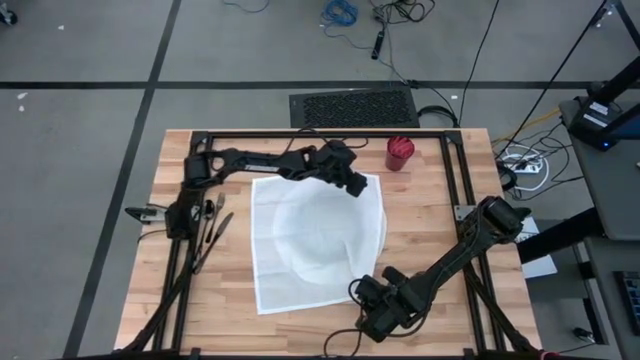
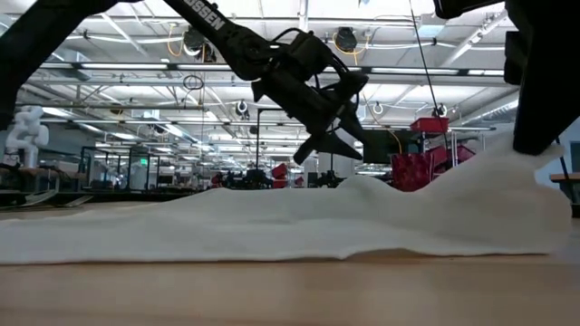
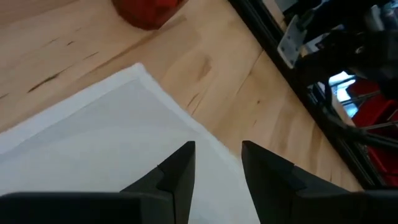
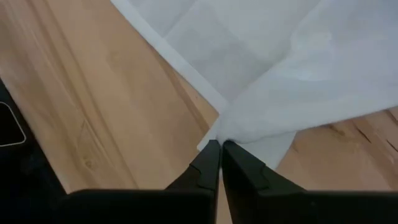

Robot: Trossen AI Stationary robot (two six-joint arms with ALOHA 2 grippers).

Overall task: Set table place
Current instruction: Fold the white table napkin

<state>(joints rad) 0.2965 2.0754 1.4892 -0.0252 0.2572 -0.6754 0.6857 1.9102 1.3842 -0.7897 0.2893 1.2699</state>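
A white cloth lies spread on the table, draped over a round white plate whose rim shows at the cloth's right side. My right gripper is at the cloth's near right corner, shut on it. My left gripper hangs open above the cloth's far right corner, clear of it in the low view, with nothing between its fingers. My right gripper pinches the cloth's near right corner between its two shut fingers, coming steeply from above. The corner is bunched into folds at the fingertips and raised off the wood. The rest of the cloth lies on the table and plate.
A red cup stands beyond the cloth's far right corner. Cutlery lies at the table's left side by the left arm's base. The black frame runs along the far and right sides.
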